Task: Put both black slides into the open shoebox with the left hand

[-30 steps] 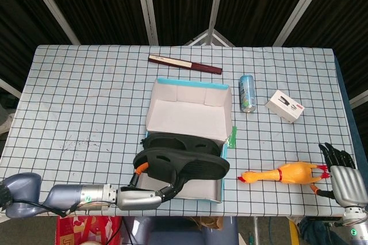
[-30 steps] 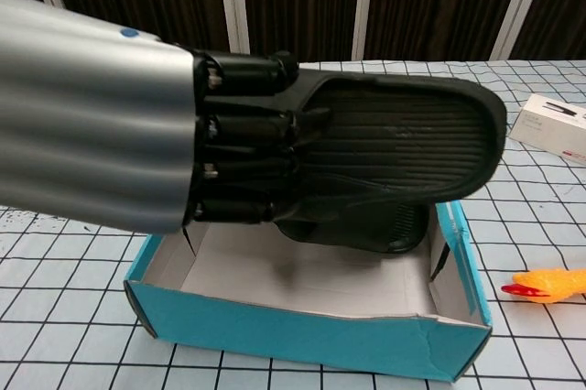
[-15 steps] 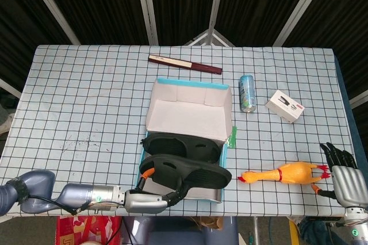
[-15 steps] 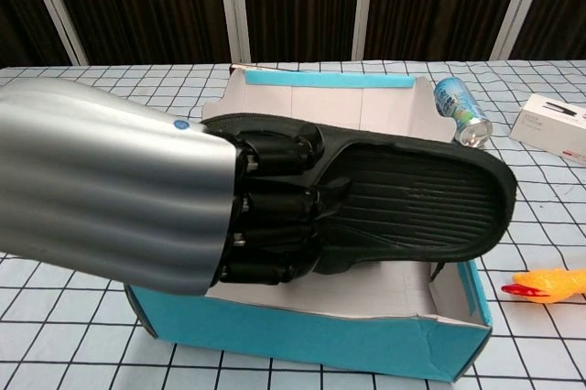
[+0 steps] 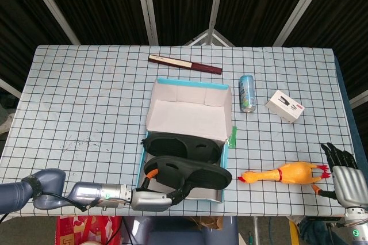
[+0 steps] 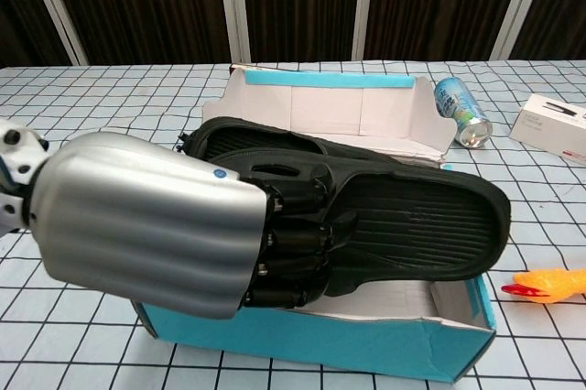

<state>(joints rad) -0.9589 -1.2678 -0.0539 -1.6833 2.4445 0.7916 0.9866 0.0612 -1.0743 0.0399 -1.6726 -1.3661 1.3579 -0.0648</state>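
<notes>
Lowered second slide [image 6: 403,221] toward shoebox [image 6: 311,340], beside first slide [image 5: 183,144]; my left hand [image 6: 183,225] still clutching it. Release next, I judge.

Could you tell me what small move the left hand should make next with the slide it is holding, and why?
Probably lower it a little further, then let go. The left hand grips the second slide over the front half of the shoebox, sole down and seemingly above the rim, while the first slide already lies inside behind it. The right hand rests idle.

Shoebox [image 5: 150,116] near half blocked — slides [image 5: 190,171] fill it.
</notes>
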